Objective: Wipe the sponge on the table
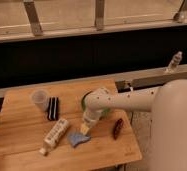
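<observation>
Seemingly gripper (85,129) presses sponge (77,139) upper edge, on table (17,131).

Table (17,131) bearing cup (39,99), black block (53,108), white bottle (56,134), sponge (78,139), green bowl (83,103); pincer (85,129) at the sponge

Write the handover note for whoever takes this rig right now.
Hand: low over the table, its tip at the top edge of the sponge. Whether it has a grip on the sponge cannot be confirmed.
Sponge: lying flat near the table's front edge, between the white bottle and the dark red object.
Done: the hand is at the sponge.
Left: make sure the sponge is secured, then wipe it across the table. The bottle sits close beside it, so it is probably best to stroke away from the bottle.
</observation>
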Action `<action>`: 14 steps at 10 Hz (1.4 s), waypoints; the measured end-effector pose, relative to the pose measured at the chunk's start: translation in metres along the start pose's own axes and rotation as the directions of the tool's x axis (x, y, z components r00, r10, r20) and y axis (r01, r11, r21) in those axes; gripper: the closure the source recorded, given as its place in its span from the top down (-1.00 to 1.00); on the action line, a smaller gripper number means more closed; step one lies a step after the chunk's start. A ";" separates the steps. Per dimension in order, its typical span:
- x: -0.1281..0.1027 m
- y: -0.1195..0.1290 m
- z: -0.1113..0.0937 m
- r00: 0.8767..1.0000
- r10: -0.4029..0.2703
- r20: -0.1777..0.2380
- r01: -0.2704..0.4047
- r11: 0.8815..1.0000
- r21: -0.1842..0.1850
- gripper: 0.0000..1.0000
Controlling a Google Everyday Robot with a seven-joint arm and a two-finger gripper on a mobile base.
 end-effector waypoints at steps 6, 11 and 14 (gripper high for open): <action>-0.023 -0.033 -0.047 0.993 -0.019 0.114 0.019 1.000 0.004 -1.00; -0.040 -0.024 -0.044 0.994 -0.055 0.094 0.055 0.998 -0.001 -1.00; -0.059 0.016 -0.041 0.990 -0.120 0.074 0.120 0.993 0.005 -1.00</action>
